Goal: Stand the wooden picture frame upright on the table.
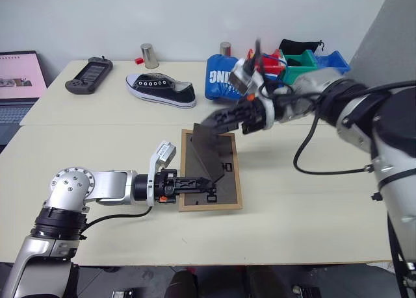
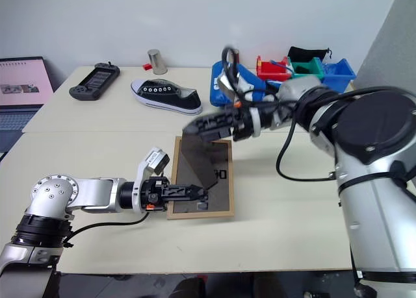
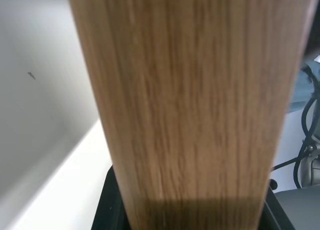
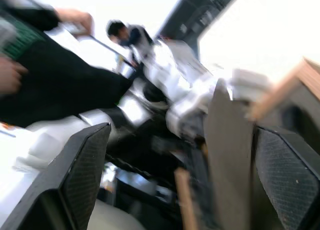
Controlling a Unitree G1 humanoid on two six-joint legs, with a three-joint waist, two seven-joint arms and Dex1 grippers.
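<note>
The wooden picture frame [image 1: 227, 184] is held up off the table [image 1: 299, 207], its dark grey back up. Its prop leg [image 1: 207, 152] is swung up off the back board and stands tilted. My left gripper [image 1: 200, 181] reaches in level from the left and is shut on the frame's left wooden edge [image 3: 190, 104]. My right gripper [image 1: 218, 121] hovers open at the prop leg's upper end. In the right wrist view the grey leg [image 4: 230, 155] stands between the open jaws, close to one finger [image 4: 287, 180].
Behind the frame lie a black-and-white shoe [image 1: 161, 90], a black game controller [image 1: 88, 74], two metal cans [image 1: 149, 56], a blue bag [image 1: 221, 77] and coloured bins [image 1: 305, 59]. A laptop [image 1: 19, 84] sits far left. A person [image 4: 30, 54] appears in the right wrist view.
</note>
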